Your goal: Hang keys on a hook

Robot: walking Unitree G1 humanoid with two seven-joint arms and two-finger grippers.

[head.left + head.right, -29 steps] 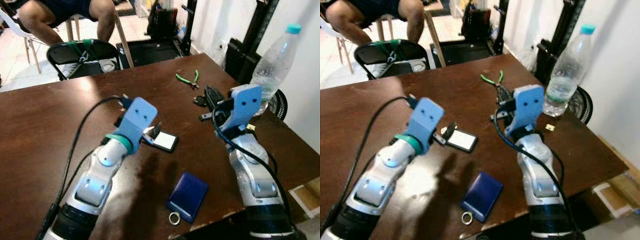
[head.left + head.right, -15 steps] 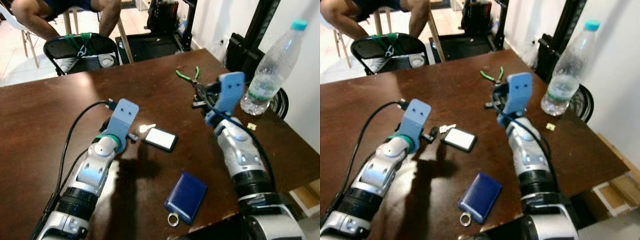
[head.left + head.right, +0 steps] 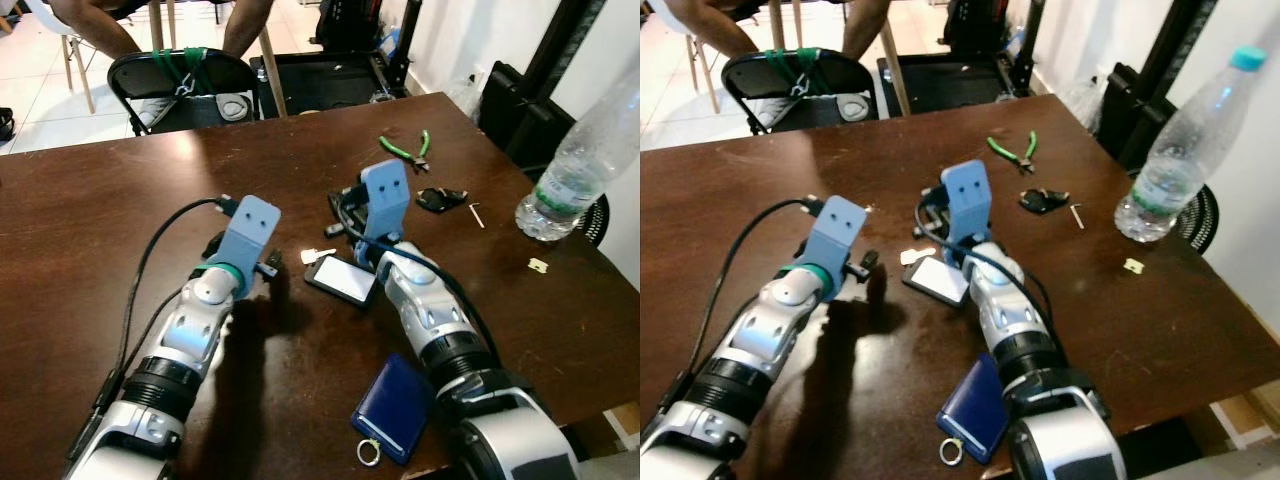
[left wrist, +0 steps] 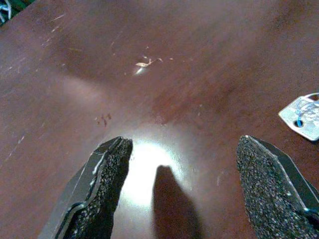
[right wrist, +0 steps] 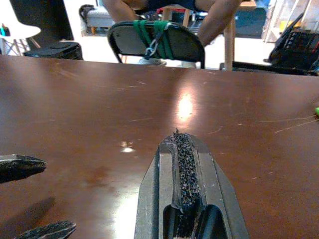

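My left end effector (image 4: 179,191): fingers wide above bench (image 3: 90,230), key (image 3: 318,256) beside. Right end effector (image 3: 345,215): cannot tell.

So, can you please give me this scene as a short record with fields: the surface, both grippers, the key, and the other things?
surface: dark brown wooden table
left gripper: fingers open, low over bare table
right gripper: above the table, beside the phone; fingers cannot be judged
key: small silver key lying flat between the two grippers, not held
phone: flat, next to the key
blue wallet: near table edge, with a ring
far side: green pliers, black key fob, water bottle
background: black chair, a seated person
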